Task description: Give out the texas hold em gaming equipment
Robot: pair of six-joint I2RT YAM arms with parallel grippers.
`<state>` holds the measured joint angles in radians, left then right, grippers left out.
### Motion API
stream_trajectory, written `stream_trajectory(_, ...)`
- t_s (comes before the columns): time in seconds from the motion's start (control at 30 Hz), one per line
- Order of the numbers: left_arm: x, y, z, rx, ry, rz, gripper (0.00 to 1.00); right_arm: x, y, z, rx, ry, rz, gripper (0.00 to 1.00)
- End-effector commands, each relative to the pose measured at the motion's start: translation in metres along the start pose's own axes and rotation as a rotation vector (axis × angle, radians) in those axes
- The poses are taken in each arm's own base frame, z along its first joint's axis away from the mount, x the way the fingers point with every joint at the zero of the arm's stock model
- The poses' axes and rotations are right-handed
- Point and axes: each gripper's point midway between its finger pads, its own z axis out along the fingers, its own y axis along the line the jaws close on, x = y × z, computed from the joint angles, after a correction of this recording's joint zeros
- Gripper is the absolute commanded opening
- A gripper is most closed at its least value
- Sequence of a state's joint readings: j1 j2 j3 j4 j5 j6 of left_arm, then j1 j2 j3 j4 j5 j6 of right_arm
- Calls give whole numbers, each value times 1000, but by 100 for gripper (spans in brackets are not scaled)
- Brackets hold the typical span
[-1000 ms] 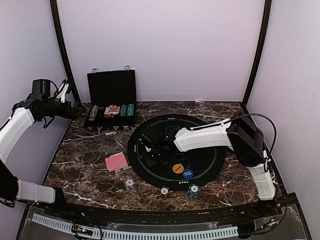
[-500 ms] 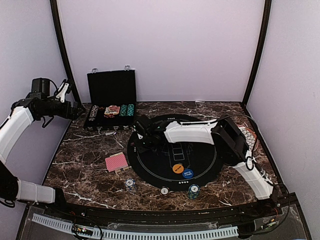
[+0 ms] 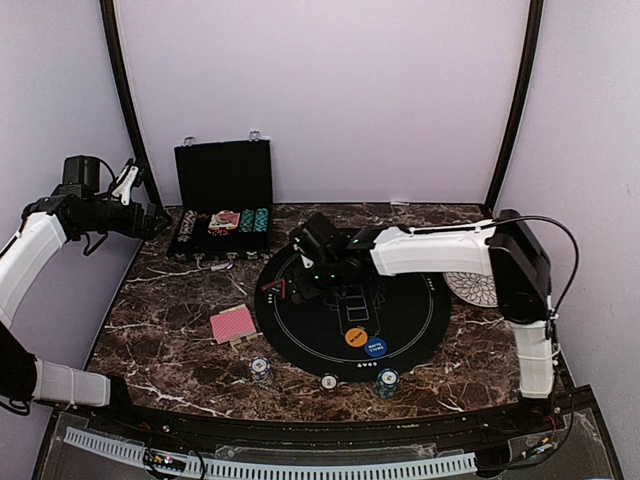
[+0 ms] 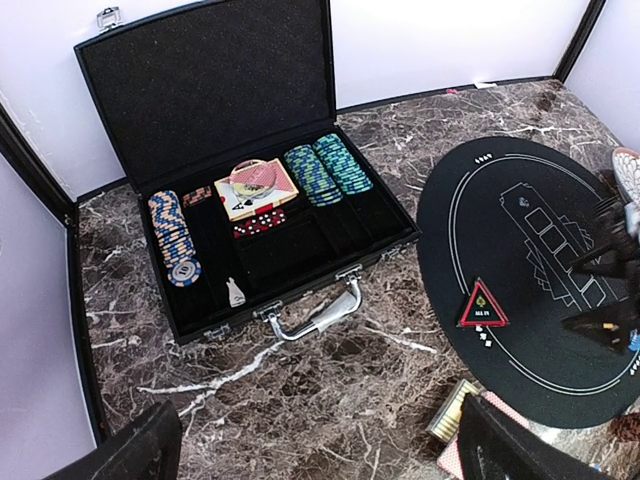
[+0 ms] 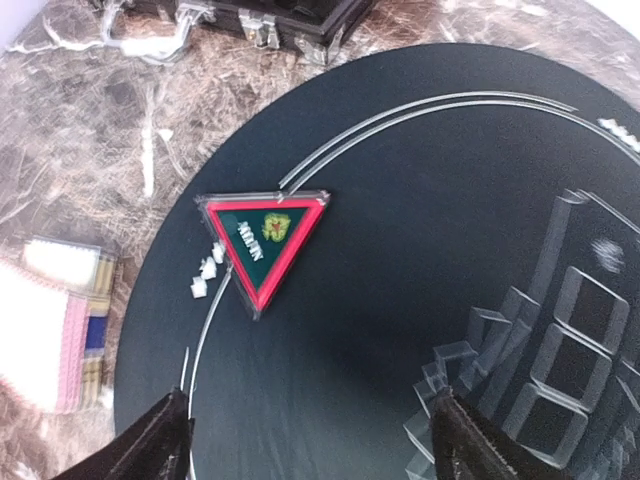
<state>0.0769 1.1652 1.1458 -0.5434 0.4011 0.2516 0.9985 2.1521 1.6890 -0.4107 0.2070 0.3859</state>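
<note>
A red-edged triangular all-in marker lies flat on the left rim of the round black mat. My right gripper hovers just behind it, open, with nothing between its fingers. From above, the marker sits left of that gripper. An orange disc and a blue disc rest on the mat's near part. Red-backed cards lie left of the mat. Three small chip stacks stand along the near edge. My left gripper hangs open and empty, high at the far left.
The open black case at the back left holds rows of chips, a card deck and red dice. A white patterned plate lies right of the mat, partly under my right arm. Dark side posts frame the marble table.
My right gripper swung along the mat's left side, opened and drew back, leaving the triangular marker on the mat's left rim. The left arm has not moved.
</note>
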Motion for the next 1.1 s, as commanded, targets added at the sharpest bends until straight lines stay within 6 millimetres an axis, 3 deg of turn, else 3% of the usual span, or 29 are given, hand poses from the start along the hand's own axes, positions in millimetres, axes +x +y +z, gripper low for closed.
stream_trajectory(0.0,-9,-4,-9,22,-12,8,99,16,-24,-50,50,-16,66,86)
stream_trajectory(0.17,-7,-7,-9,40,-4,13,99,79,-45,-79,112,86,90,90)
stream_trajectory(0.37,-5,-11,-10,57,3,13,99,130,-36,-92,107,171,80,90)
stream_trajectory(0.6,-7,-14,-12,70,-4,9,99,152,-33,-78,100,216,76,87)
stream_trajectory(1.07,-9,-15,-15,70,-14,6,99,167,-33,-55,113,248,63,75)
